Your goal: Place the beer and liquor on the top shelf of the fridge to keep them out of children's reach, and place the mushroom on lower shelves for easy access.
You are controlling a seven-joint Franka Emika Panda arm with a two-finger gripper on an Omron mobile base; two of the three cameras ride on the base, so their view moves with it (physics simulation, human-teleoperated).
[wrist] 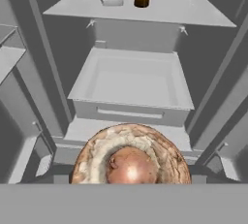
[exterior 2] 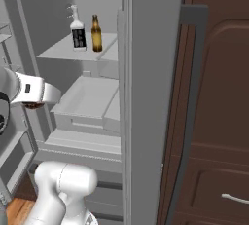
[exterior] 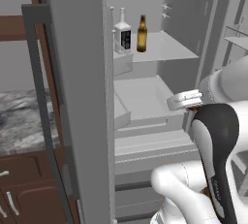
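Mushroom [wrist: 131,162], tan and reddish-brown, sits right at the pincer in the hand view, close before the camera, and the pincer seems clamped on it, though its fingertips are hidden behind the cap. Beyond it, inside the open fridge [exterior: 80,97], is a white drawer [wrist: 131,85] of the lower shelves. Higher, on the top shelf [exterior: 164,48], the liquor [exterior: 122,33] and the beer [exterior: 141,34] stand upright, just beside each other.

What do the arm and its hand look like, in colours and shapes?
The arm is built of glossy white rounded shells with a dark, almost black cover over one joint. Its links are thick and tubular, with bulging elbows. The wrist ends in a white, ring-like flange. No loose cables show on it.
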